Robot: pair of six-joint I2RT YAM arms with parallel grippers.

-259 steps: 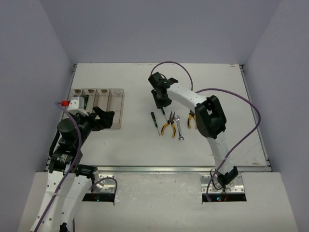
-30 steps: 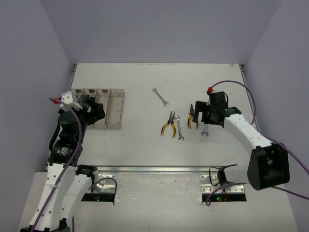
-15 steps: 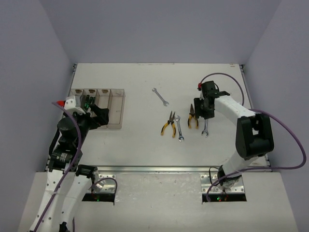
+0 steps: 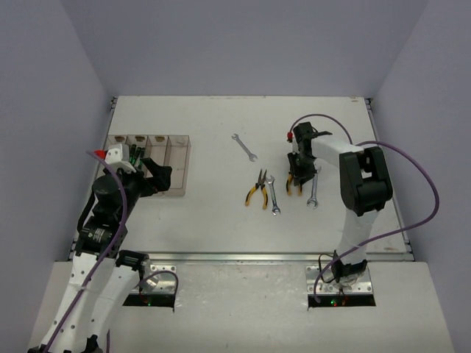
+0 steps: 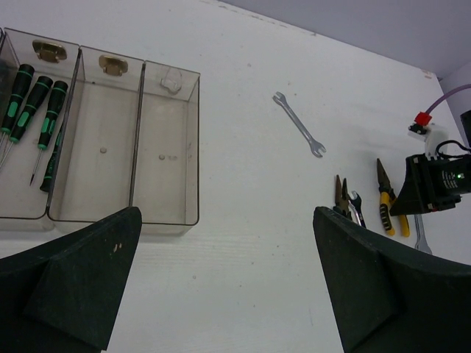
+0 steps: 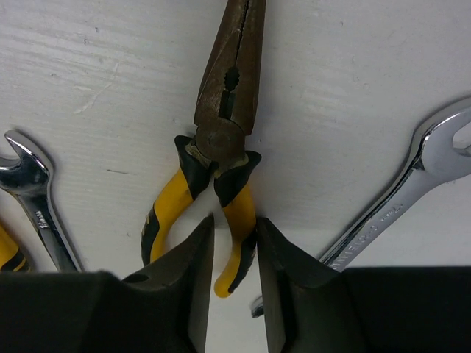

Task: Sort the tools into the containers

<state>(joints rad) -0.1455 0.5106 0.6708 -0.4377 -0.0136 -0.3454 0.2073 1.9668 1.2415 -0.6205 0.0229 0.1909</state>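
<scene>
My right gripper (image 6: 234, 250) is down on the table, its two fingers closed around one yellow handle of the long-nose pliers (image 6: 224, 110); from the top view it (image 4: 296, 173) stands over those pliers (image 4: 291, 182). A second pair of yellow pliers (image 4: 257, 191) and a wrench (image 4: 273, 195) lie to their left, another wrench (image 4: 312, 193) to their right, and a third wrench (image 4: 243, 146) farther back. My left gripper (image 5: 228, 279) is open and empty, above the table beside the clear bins (image 5: 168, 220). Four green-and-black screwdrivers (image 5: 37, 110) lie in one bin.
In the right wrist view a wrench (image 6: 397, 198) lies close right of the fingers and another wrench (image 6: 40, 198) at the left. The two bins (image 4: 175, 165) nearest the table's middle hold no tools. Purple cables loop over the right side.
My right gripper has swung left and come down over the right-hand pliers, closing around a handle. My left gripper has barely moved and stays open.
</scene>
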